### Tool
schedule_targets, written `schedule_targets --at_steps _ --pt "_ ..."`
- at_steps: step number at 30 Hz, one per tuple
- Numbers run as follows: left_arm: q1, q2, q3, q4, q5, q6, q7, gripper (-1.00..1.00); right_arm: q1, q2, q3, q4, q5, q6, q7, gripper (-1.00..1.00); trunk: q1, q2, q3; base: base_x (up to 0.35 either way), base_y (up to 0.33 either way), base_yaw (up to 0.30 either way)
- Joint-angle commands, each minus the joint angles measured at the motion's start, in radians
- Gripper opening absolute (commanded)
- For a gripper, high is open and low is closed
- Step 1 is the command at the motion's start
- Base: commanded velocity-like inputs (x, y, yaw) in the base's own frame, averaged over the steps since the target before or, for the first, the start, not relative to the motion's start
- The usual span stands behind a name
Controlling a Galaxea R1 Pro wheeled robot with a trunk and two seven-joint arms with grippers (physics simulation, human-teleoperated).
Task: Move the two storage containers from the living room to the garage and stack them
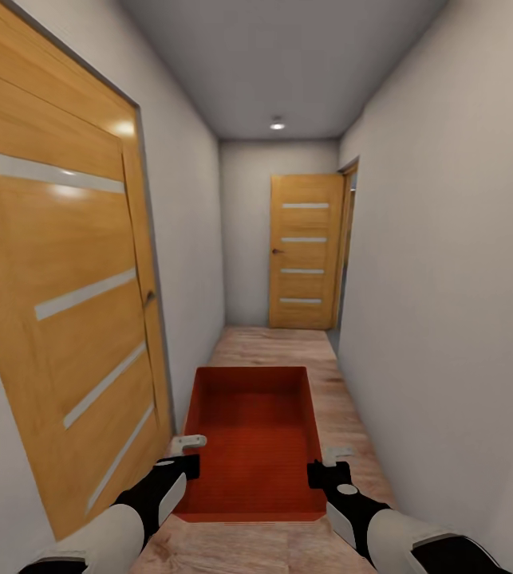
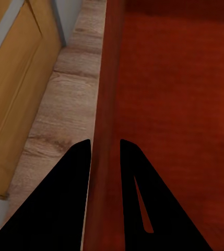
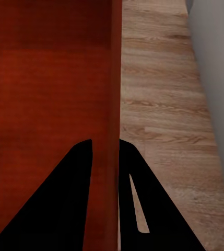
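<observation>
Between both grippers, one storage container (image 1: 254, 434) carried down a hallway.

Nearest the robot, the left gripper (image 1: 183, 454) pinches the container's left wall (image 2: 105, 99) and the right gripper (image 1: 329, 465) pinches its right wall (image 3: 115, 94), each with one finger inside and one outside; the two-sided hold likely keeps the open bin level above the wood plank floor (image 1: 276, 347); beside it on the left stands a closed wooden door (image 1: 65, 295); farther off, a second door (image 1: 305, 251) ends the corridor.

We stand in a home hallway: wooden doors (image 1: 65, 295), white walls (image 1: 455, 263), plank floor (image 1: 272, 347), ceiling light (image 1: 277, 124)
</observation>
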Motion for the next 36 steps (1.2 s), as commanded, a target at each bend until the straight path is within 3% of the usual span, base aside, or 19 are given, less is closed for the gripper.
schedule_targets --at_steps 1,36 --pt "-0.001 0.014 0.023 -0.005 -0.019 -0.071 0.056 -1.00 -0.001 0.001 -0.037 0.002 0.010 -0.001 -0.002 -1.00 0.001 -0.001 -0.002 0.322 0.000 0.000" --pt "-0.001 0.014 0.023 -0.005 -0.019 -0.071 0.056 -1.00 -0.001 0.001 -0.037 0.002 0.010 -0.002 -0.002 -1.00 0.001 -0.001 -0.002 0.322 0.000 0.000"
